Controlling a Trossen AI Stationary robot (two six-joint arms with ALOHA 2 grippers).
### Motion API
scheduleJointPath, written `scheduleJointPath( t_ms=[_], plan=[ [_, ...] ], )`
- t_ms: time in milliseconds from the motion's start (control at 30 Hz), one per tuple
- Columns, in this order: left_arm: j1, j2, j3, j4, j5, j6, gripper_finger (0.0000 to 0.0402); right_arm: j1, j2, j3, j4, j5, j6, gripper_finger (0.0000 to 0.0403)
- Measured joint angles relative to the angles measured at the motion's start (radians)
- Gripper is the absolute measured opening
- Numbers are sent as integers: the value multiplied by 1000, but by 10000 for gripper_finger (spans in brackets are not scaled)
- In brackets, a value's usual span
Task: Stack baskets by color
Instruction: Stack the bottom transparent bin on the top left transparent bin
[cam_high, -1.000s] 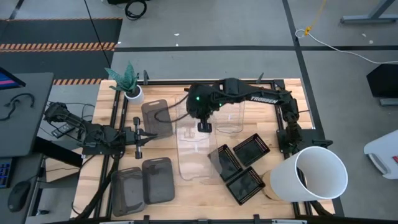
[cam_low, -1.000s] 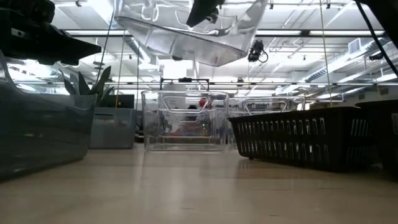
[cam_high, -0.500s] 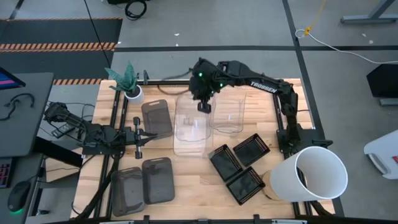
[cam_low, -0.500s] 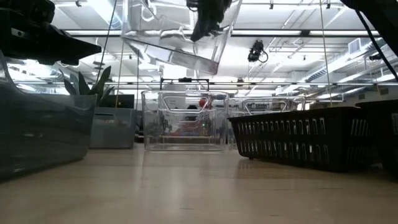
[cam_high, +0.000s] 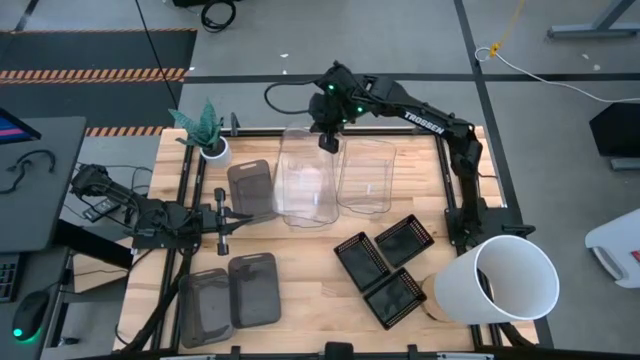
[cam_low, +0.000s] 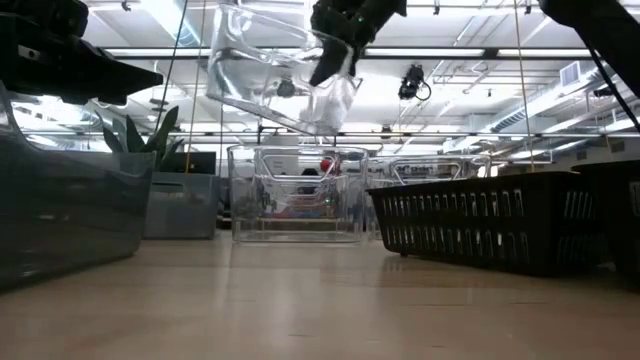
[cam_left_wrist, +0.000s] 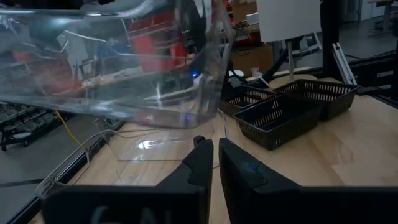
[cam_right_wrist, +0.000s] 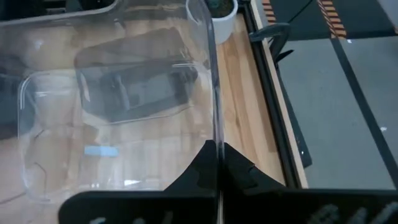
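A large clear basket (cam_high: 305, 185) hangs above the table's far middle, with my right gripper (cam_high: 328, 143) shut on it. It also fills the right wrist view (cam_right_wrist: 118, 112). Just to its right, a second clear basket (cam_high: 366, 180) stands on its base on the table. One grey basket (cam_high: 250, 187) lies to the held one's left, and two more (cam_high: 230, 298) lie at the near left. Three black mesh baskets (cam_high: 385, 265) sit at the near right. My left gripper (cam_high: 221, 215) waits at the left edge, shut and holding nothing. My right gripper pinches the clear basket's far end wall at its rim (cam_right_wrist: 214, 134), one finger inside the basket and one outside. The fingers slant down from the right. The basket hangs tilted below them (cam_low: 270, 70), clear of the table.
A big white lampshade stands on a pole at the near right corner. A small white plant pot (cam_high: 213, 150) stands at the far left. Bare wood shows in the table's near middle (cam_high: 310, 290).
My right gripper has carried the clear basket toward the table's far edge, still shut on it. The basket has stayed lifted and tilted. It has gone from over the middle of the table to a place beside the second clear basket.
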Motion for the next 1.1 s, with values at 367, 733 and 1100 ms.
scheduleJointPath(
  t_ms=[367,733,1100],
  plan=[
    [0,0,0,0,0,0,28,-37,1,-105,37,19,-22,0],
    [0,0,0,0,0,0,29,-49,0,-123,41,26,-68,0],
    [0,0,0,0,0,0,34,-49,0,-123,45,30,-110,0]
  ],
)
